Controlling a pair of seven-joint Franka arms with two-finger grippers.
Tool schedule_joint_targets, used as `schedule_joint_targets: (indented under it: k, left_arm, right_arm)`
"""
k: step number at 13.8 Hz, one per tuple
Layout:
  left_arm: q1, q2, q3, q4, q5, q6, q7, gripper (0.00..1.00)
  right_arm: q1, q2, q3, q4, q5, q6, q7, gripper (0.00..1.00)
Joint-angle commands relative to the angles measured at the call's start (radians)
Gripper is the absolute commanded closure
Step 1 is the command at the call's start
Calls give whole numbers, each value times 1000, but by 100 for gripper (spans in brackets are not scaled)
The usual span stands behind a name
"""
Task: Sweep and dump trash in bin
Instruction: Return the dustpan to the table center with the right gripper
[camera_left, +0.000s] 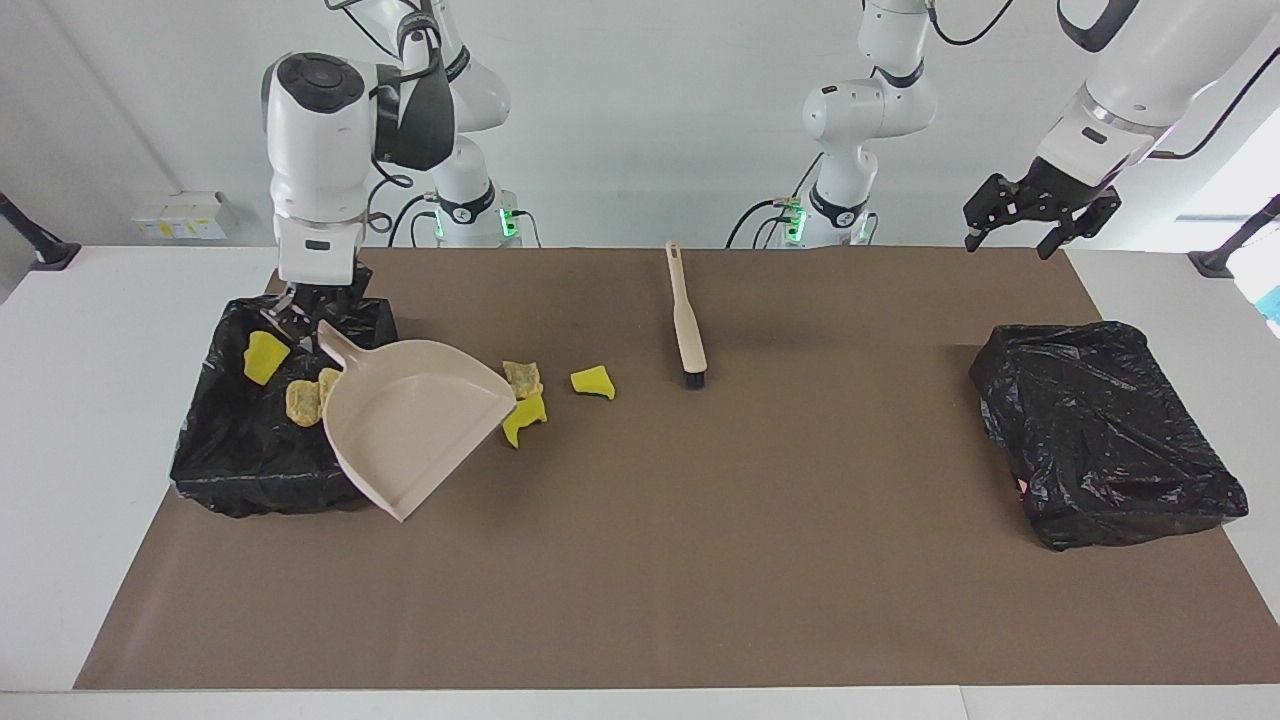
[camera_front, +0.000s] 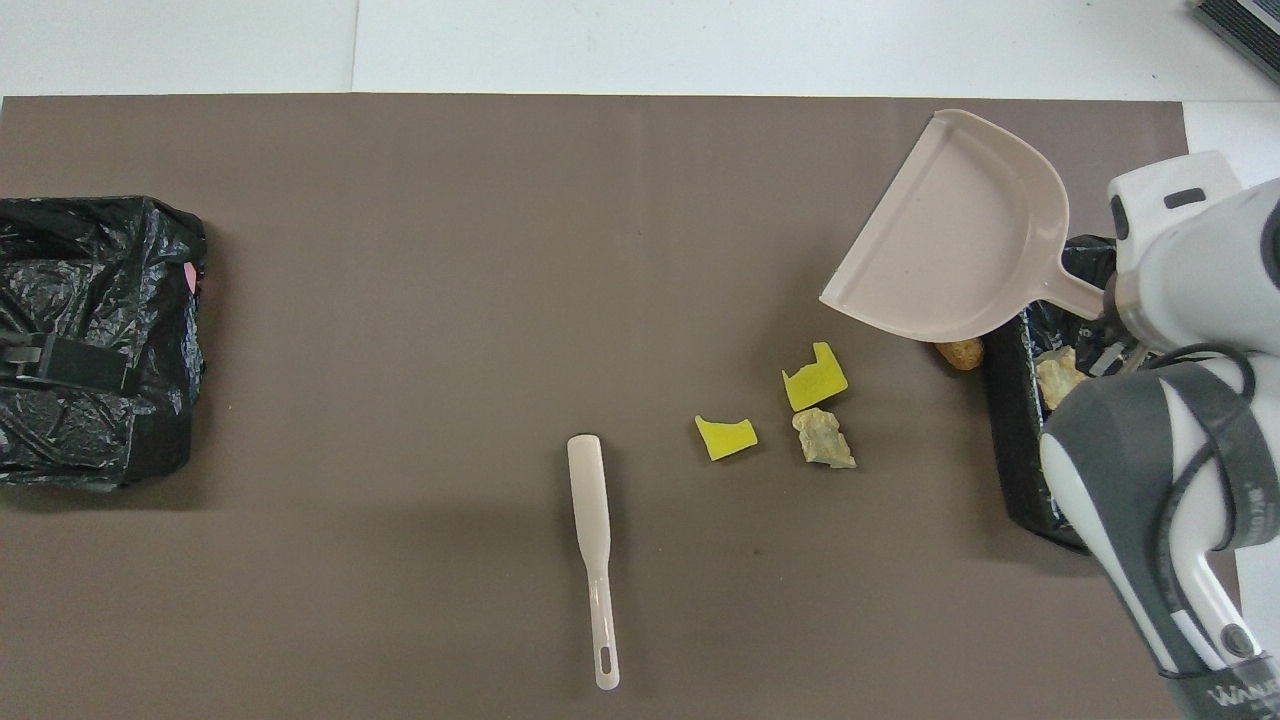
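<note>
Closest to my bases, at the right arm's end of the worktop (camera_left: 700, 600), my right gripper (camera_left: 293, 322) hangs over the black-lined bin (camera_left: 225, 470). Its fingers are clamped on the handle of the beige dustpan (camera_left: 410, 420). The pan is raised and tilted, its handle end over the bin and its wide mouth out over the worktop, and I see nothing left in it.

Some trash lies in the bin: a yellow sponge chunk (camera_left: 265, 357) and a tan lump (camera_left: 303, 401). Four pieces are not yet collected: a tan lump (camera_left: 522, 378) just outside the bin rim, another tan lump and a yellow chunk (camera_left: 524, 420) just beside the pan's edge, and another yellow chunk (camera_left: 593, 382) a little toward the middle.

The brush (camera_left: 687, 320) lies flat mid-worktop. My left gripper (camera_left: 1010, 240) waits in the air above the left arm's end, fingers spread wide and holding nothing, with a second bin (camera_left: 1105, 430) below it.

To do this step well, I judge I should swing the pan clear of the bin rim and set its lip flush on the worktop. The mouth should face the four pieces, so the brush can push them in without any slipping under.
</note>
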Motion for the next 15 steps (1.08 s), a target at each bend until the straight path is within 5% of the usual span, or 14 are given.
schedule_joint_targets:
  k: [1,8,15]
  left_arm:
    - [1,9,-4,26,17,-24,12,0]
    - [5,-4,-4,48,69,-90,-3,0]
    - [8,-5,-4,53,60,-48,-9,0]
  right_arm:
    - [48,78,-4,21,118,12,278,100]
    - [244,341,-4,199,246,119,850,100]
    - [382,653,30,563,286,124,1237,100]
